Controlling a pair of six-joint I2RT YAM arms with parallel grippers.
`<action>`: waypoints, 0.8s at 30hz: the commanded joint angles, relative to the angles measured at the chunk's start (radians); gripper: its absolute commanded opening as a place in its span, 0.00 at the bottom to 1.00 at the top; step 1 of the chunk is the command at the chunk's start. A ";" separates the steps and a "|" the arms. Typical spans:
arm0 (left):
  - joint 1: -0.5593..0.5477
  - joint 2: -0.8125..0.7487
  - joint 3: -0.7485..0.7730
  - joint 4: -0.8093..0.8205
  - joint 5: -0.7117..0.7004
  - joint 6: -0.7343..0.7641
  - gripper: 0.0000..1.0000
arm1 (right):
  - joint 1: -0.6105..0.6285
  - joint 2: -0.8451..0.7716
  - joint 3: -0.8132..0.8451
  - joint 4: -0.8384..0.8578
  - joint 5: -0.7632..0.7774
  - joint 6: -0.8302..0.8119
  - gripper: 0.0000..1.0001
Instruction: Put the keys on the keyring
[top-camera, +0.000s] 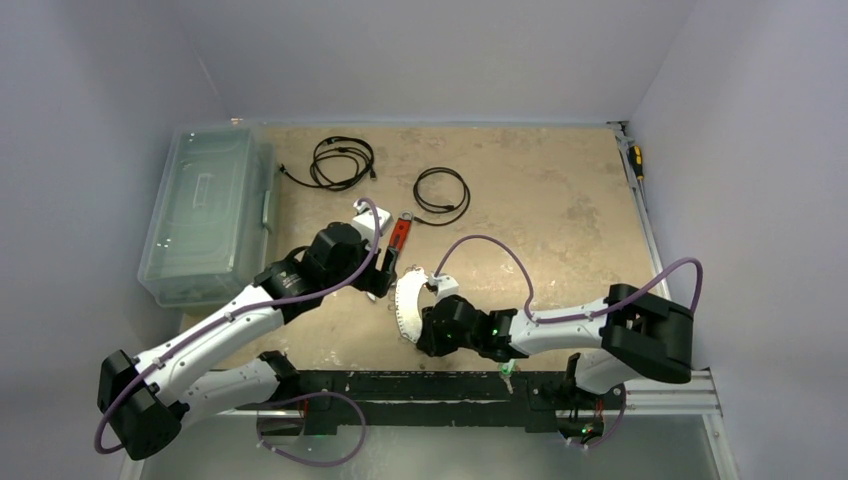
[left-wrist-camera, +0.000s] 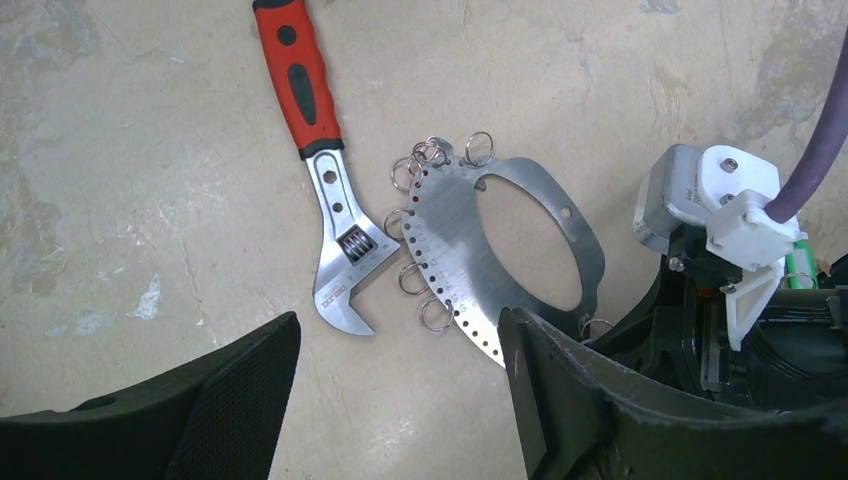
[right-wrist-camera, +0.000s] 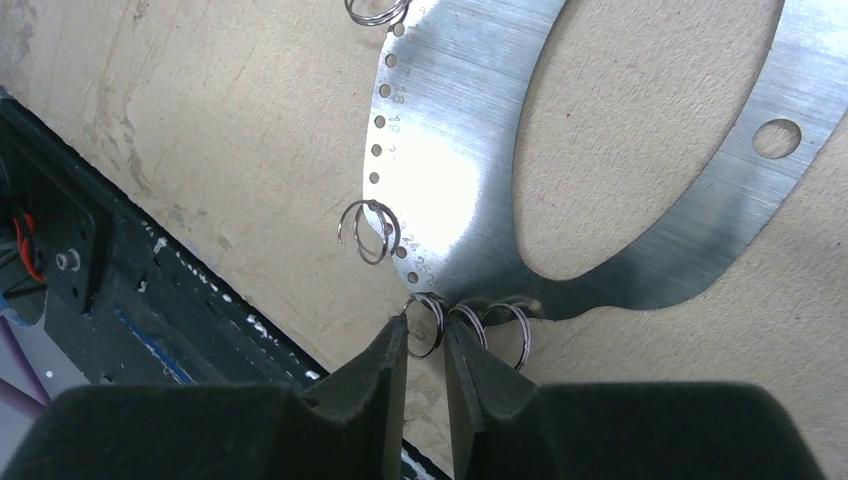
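We see a tan table with the keyring lying flat near its front edge. It is a silvery plate with an oval cutout and a row of small holes along one curved side. Well to the keyring's left stands a clear lidded bin. The left arm reaches in from the keyring's left, the right arm from its right. Far behind the keyring lie black cable coils. A red-handled wrench lies just beside the keyring's holed side, handle pointing away from it. The left gripper hovers over that same side, fingers spread wide with nothing between them. The right gripper sits at the keyring's near edge. Its fingers stand narrowly apart with one small ring between the tips, and we cannot tell whether they pinch it. Several such rings hang through the keyring's holes.
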 joint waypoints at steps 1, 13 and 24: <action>0.000 -0.020 0.013 0.022 0.011 0.017 0.73 | 0.003 0.025 -0.016 -0.013 0.058 0.024 0.23; 0.000 -0.033 0.010 0.022 0.013 0.014 0.72 | 0.003 -0.011 -0.018 -0.062 0.096 0.030 0.00; 0.000 -0.098 0.008 0.040 0.014 0.015 0.72 | 0.003 -0.356 -0.086 -0.142 0.207 -0.037 0.00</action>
